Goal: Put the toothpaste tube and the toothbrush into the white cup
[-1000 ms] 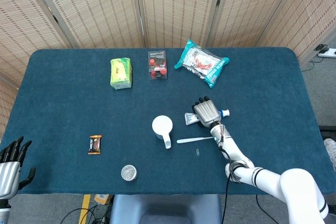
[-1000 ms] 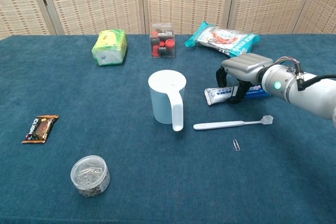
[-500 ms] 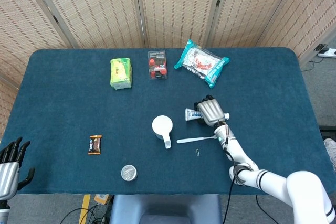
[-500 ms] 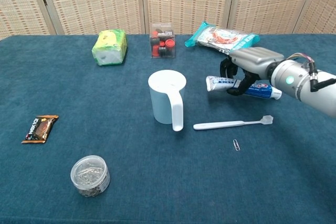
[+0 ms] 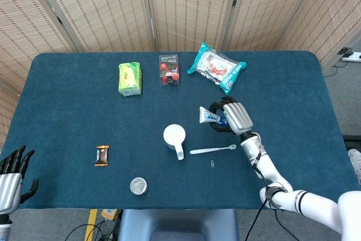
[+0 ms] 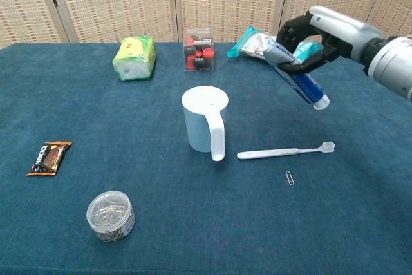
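My right hand (image 5: 236,115) (image 6: 317,33) grips the toothpaste tube (image 6: 294,75) (image 5: 207,115) and holds it in the air, tilted with its cap end down and to the right. It hangs right of the white cup (image 6: 206,118) (image 5: 174,135), which stands upright with its handle toward me. The white toothbrush (image 6: 286,152) (image 5: 212,150) lies flat on the blue table (image 6: 193,223), right of the cup's handle. My left hand (image 5: 11,176) shows at the lower left edge of the head view with fingers spread and nothing in it.
A paper clip (image 6: 290,178) lies near the toothbrush. A snack bar (image 6: 49,157) and a round clip jar (image 6: 111,214) sit at the front left. At the back are a green pack (image 6: 134,57), a red-and-black box (image 6: 199,49) and a teal bag (image 5: 216,66).
My right hand has lifted the toothpaste tube off the table and raised it up and back, tilting its cap end downward. The cup, toothbrush and left hand have stayed put.
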